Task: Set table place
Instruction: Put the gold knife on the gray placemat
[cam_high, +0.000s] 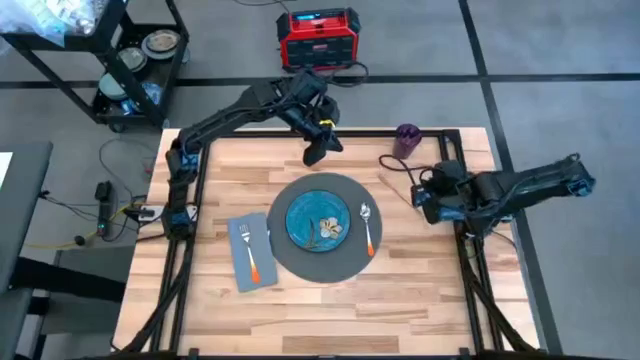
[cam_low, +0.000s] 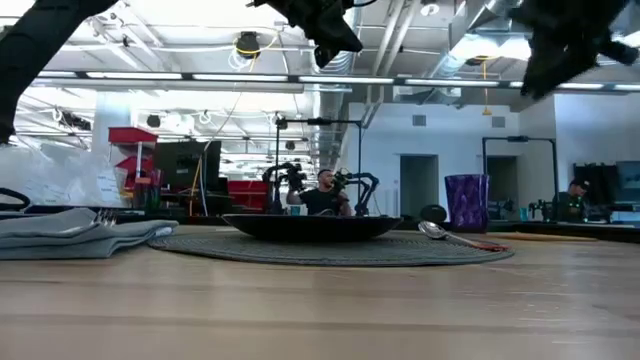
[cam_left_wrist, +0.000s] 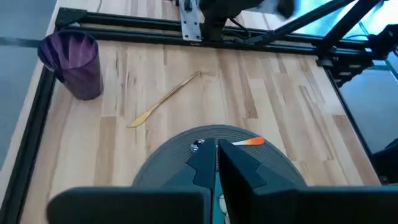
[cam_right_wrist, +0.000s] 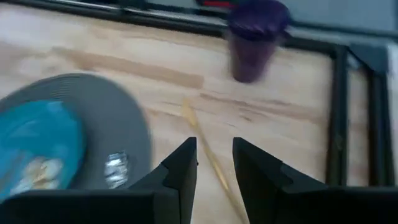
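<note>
A round dark grey mat (cam_high: 320, 262) lies mid-table with the blue-green plate (cam_high: 318, 220) on it. An orange-handled spoon (cam_high: 367, 228) rests on the mat's right part. The orange-handled fork (cam_high: 248, 250) lies on the grey napkin (cam_high: 252, 270), left of the mat. At the far right edge stands the purple cup (cam_high: 407, 140). A pale yellow knife (cam_left_wrist: 165, 99) lies flat between cup and mat. My left gripper (cam_left_wrist: 216, 149) hovers shut above the mat's far edge. My right gripper (cam_right_wrist: 215, 146) hangs open above the knife (cam_right_wrist: 208, 158), clear of the table.
The table's black frame (cam_high: 470, 135) runs along its edges. Beyond the far left corner stands a black cart (cam_high: 140, 60) with dishes, and a red box (cam_high: 318, 38) sits on the floor. A person (cam_low: 325, 195) sits in the room behind.
</note>
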